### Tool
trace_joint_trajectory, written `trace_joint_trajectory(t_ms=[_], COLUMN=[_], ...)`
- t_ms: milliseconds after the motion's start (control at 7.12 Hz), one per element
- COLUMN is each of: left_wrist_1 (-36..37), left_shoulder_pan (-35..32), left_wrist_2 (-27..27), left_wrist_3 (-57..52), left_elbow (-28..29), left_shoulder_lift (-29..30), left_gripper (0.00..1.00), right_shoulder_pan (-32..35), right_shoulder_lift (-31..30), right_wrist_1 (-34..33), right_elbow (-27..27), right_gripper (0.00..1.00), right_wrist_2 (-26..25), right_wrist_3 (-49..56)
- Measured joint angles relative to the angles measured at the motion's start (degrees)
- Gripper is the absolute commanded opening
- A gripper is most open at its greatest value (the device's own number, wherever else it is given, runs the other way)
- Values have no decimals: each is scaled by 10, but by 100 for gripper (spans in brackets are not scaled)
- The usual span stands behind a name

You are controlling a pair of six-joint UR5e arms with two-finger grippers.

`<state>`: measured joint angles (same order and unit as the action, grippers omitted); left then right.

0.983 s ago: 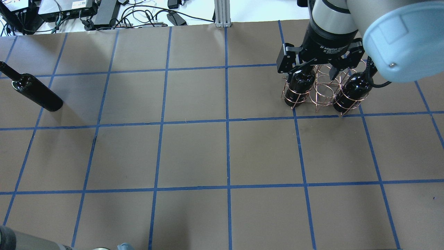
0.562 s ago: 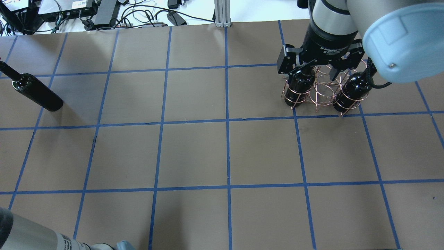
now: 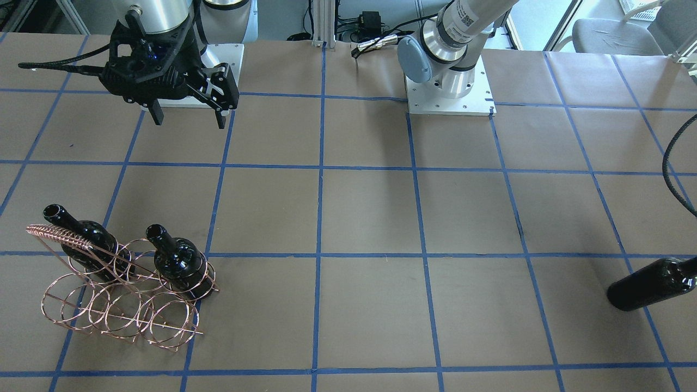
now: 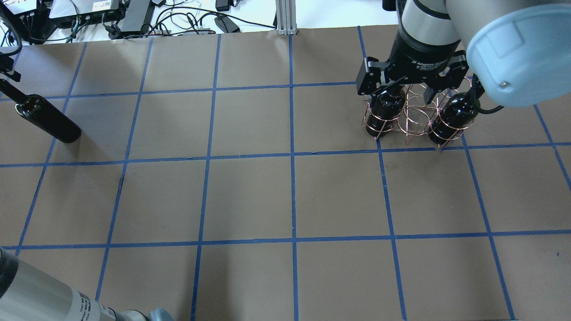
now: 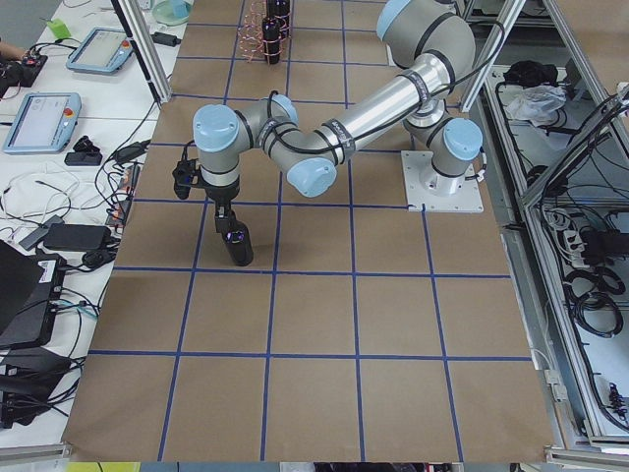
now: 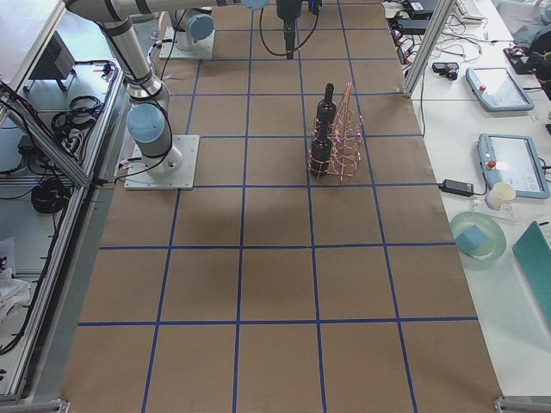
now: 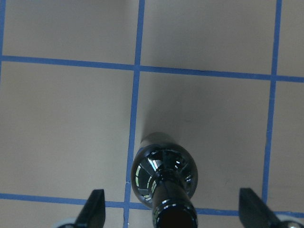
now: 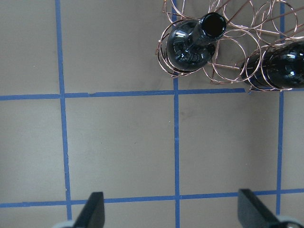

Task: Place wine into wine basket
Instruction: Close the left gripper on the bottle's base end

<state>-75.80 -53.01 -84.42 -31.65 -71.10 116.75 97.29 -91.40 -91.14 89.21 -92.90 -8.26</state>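
A near-black wine bottle (image 4: 47, 120) stands upright at the table's left end, on the right in the front view (image 3: 650, 283). My left gripper (image 7: 173, 211) is open right above it. The bottle's mouth (image 7: 175, 217) sits between the spread fingers (image 7: 95, 211), untouched. The exterior left view shows this gripper (image 5: 224, 205) over the bottle (image 5: 238, 244). The copper wire wine basket (image 3: 109, 313) holds two alike bottles (image 3: 182, 264) (image 3: 87, 239). My right gripper (image 3: 189, 118) is open and empty, high above the table on the robot's side of the basket (image 8: 232, 71).
Cables and electronics (image 4: 111, 18) lie beyond the table's far edge. The arm bases (image 3: 449, 87) stand at the robot's side. A black cable (image 3: 672, 163) hangs in at the front view's right edge. Blue tape lines grid the brown table (image 4: 290, 200).
My left arm has come into the overhead view at the bottom left, and its gripper now shows at the left edge over the standing bottle. The right gripper has barely moved.
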Motion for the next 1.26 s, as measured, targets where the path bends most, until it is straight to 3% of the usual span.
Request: trace_joint_trajectory(t_ms=[421, 1264], left_wrist_1=[2, 5], left_shoulder_pan=[-3, -4], left_wrist_2=[6, -13], left_wrist_3=[4, -1], left_elbow=[-9, -22], left_shoulder_lift=[10, 9], left_gripper=[76, 67], right_shoulder_pan=[0, 0], right_shoulder_lift=[0, 0], right_wrist_1=[0, 0], right_elbow=[0, 0], right_gripper=[100, 100], right_wrist_2=[0, 0], right_wrist_3=[0, 0])
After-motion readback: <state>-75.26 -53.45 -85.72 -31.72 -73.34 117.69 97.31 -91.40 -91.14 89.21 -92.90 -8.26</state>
